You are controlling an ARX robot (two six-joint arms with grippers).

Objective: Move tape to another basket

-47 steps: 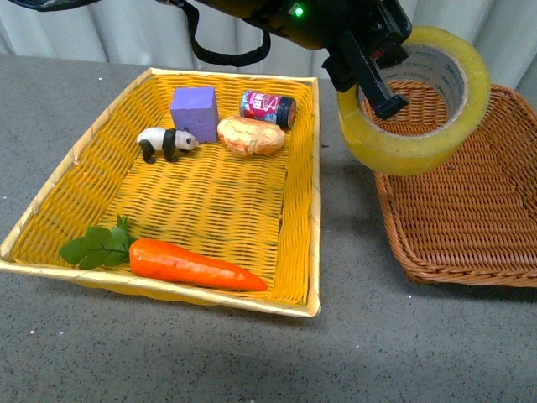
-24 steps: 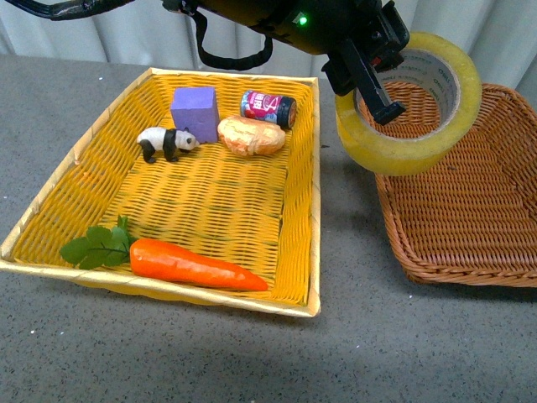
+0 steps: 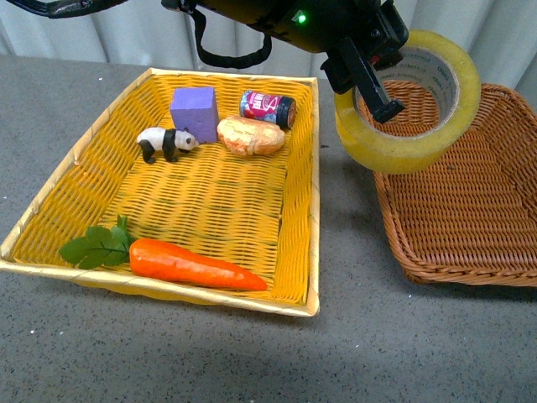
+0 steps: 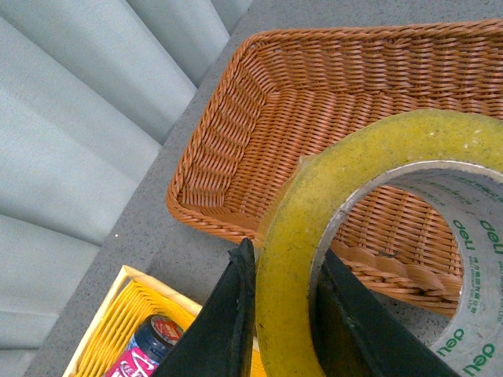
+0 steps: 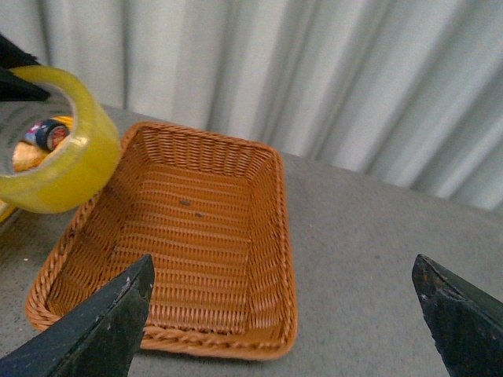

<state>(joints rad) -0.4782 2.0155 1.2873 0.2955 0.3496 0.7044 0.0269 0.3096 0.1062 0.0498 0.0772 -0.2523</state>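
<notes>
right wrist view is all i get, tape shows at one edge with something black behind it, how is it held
observer: the left end effector pinches the tape by its wall, one finger inside the core and one outside.
operator: is it inside the brown basket yet
observer: no, in the front view it hangs in the air and shows across the basket at its left rim.
operator: what's in the other basket, i barely see it
observer: the yellow basket holds a carrot, a panda, a purple block, a bread roll and a can.
</notes>
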